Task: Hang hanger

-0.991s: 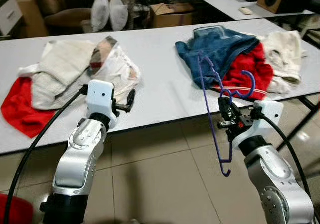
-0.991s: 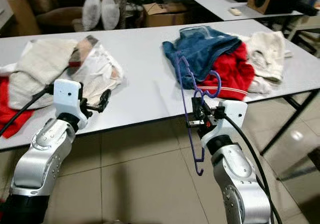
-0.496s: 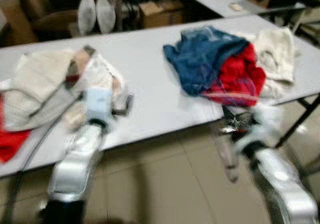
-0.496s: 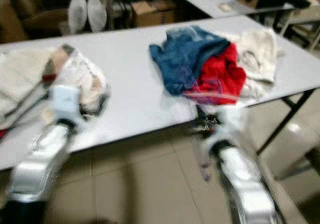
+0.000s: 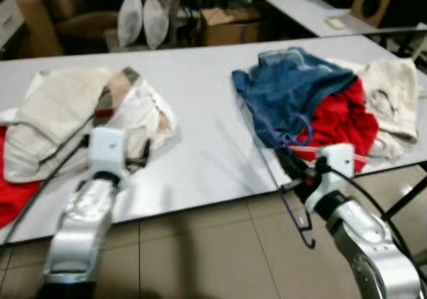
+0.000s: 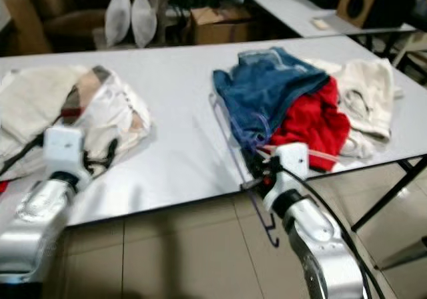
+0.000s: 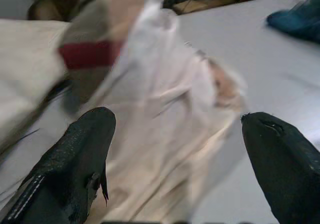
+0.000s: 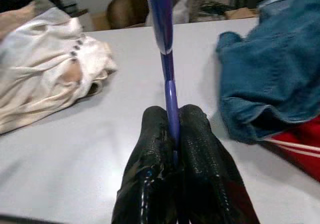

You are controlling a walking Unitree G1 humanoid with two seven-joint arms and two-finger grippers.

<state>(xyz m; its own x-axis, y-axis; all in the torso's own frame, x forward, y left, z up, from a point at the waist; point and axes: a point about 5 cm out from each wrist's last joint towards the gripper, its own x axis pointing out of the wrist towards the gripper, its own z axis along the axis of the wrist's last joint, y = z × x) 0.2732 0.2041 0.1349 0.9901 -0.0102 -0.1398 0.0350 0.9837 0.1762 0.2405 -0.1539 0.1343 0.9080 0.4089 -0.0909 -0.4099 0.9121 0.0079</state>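
Silver jointed arms, white wrist housings, black cables, glossy textured black pincer fingers [image 8: 200, 149].

The robot's left silver arm [image 5: 83, 225] reaches forward and up from the lower left, its white wrist block above the near edge of the long white table [image 5: 200, 145]. The left gripper [image 7: 175, 149] has its two long black fingers [image 7: 75, 159] spread wide apart, holding nothing.

The right silver arm [image 5: 367, 245] rises from the lower right corner toward the table's near edge. The right gripper [image 8: 172, 149] has its black fingers [image 8: 205, 169] pressed together, clamping the thin purple wire hanger [image 8: 165, 49] between them just off that edge.
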